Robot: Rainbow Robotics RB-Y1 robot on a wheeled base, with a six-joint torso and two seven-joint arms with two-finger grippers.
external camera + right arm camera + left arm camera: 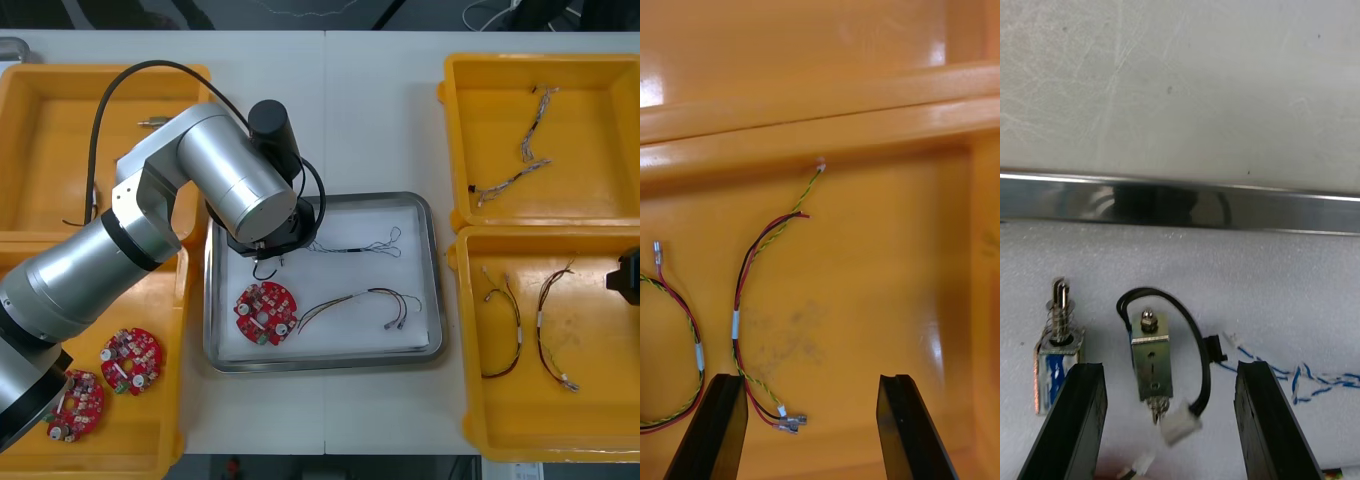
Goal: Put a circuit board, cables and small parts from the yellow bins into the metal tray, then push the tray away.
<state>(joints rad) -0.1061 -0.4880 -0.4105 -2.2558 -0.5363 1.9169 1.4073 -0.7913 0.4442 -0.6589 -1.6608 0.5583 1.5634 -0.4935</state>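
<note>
Metal tray (433, 300), white inside, sits mid-worktop (380, 110) between the yellow bins (30, 100). It holds a round red circuit board (266, 312) at its near left, a red and yellow cable (365, 300) to the board's right and a twisted blue and white cable (1322, 377) farther back. The left jaws hang over the tray's far left part, spread wide, with one small metal part (1151, 360) lying between them, clear of both, and another part (1054, 360) just beside. The right jaws, also wide, hover over loose cables (745, 300) in the near right bin (470, 420).
</note>
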